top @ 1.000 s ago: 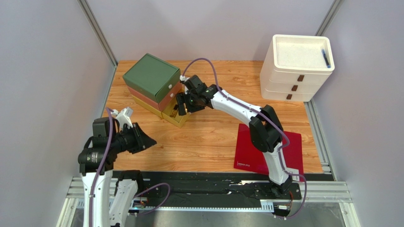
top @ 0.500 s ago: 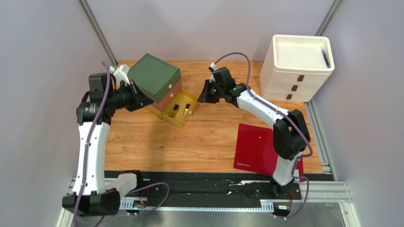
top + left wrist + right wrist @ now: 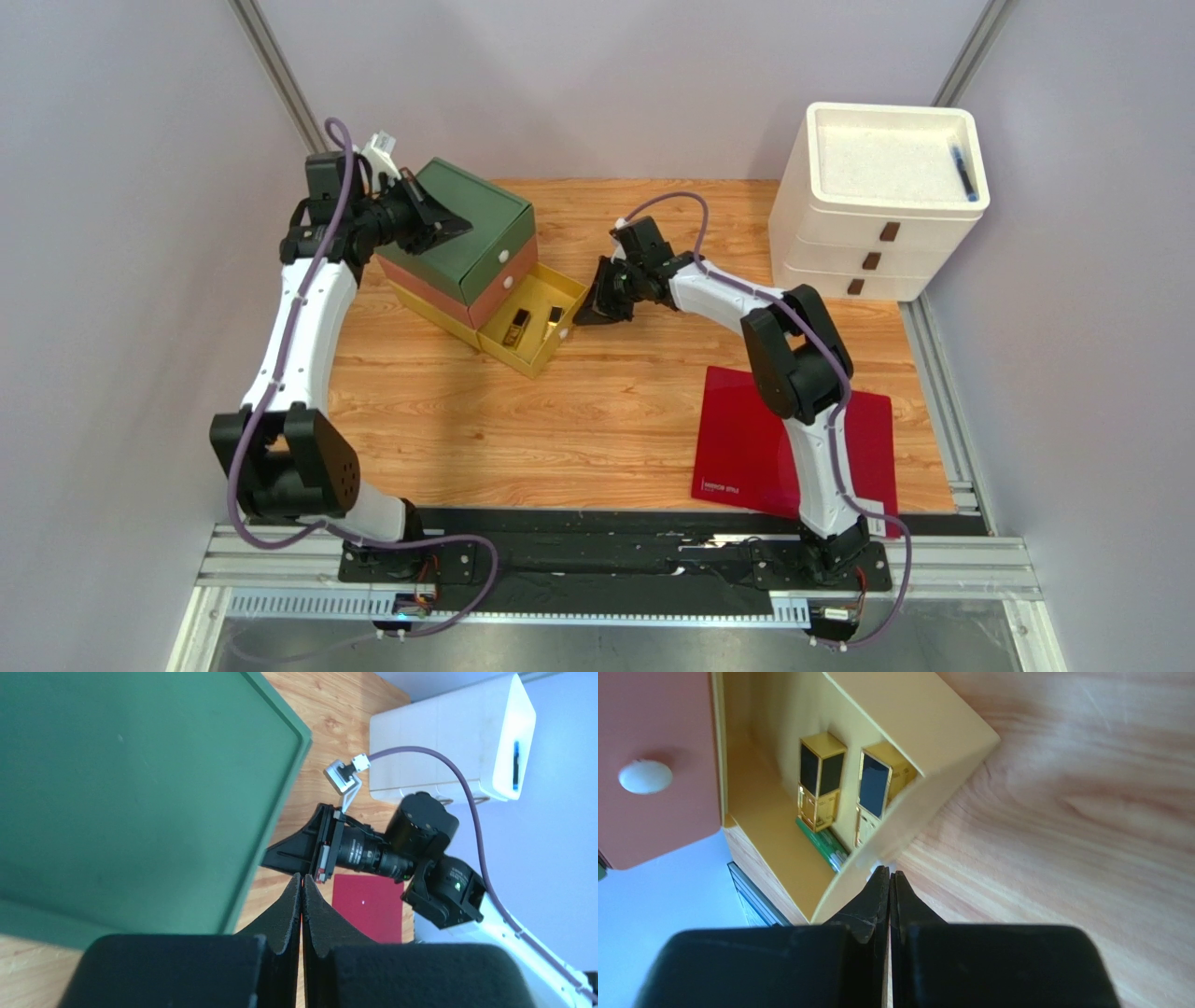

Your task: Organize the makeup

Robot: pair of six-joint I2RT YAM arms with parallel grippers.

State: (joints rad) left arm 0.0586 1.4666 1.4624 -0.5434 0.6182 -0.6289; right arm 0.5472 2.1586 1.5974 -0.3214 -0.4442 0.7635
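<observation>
1. In the upper left of the top view, the left gripper [image 3: 452, 221] rests over the green top of the stacked drawer box [image 3: 484, 245].
2. Its jaws are pressed together with nothing between them.
3. Near the centre of the top view, the right gripper [image 3: 592, 311] sits just beside the front wall of the open yellow drawer [image 3: 522, 353]. Its jaws are fully closed and empty, and I cannot tell whether the tips touch the wall.
4. Two gold lipstick tubes [image 3: 821, 777] lie side by side inside the yellow drawer, with a green tube [image 3: 823, 845] next to them.
5. The terracotta drawer [image 3: 654, 735] above it, with its white knob [image 3: 645, 776], is pushed in.
6. A red sheet [image 3: 730, 434] lies lower right, and a white drawer unit [image 3: 870, 210] stands upper right.
</observation>
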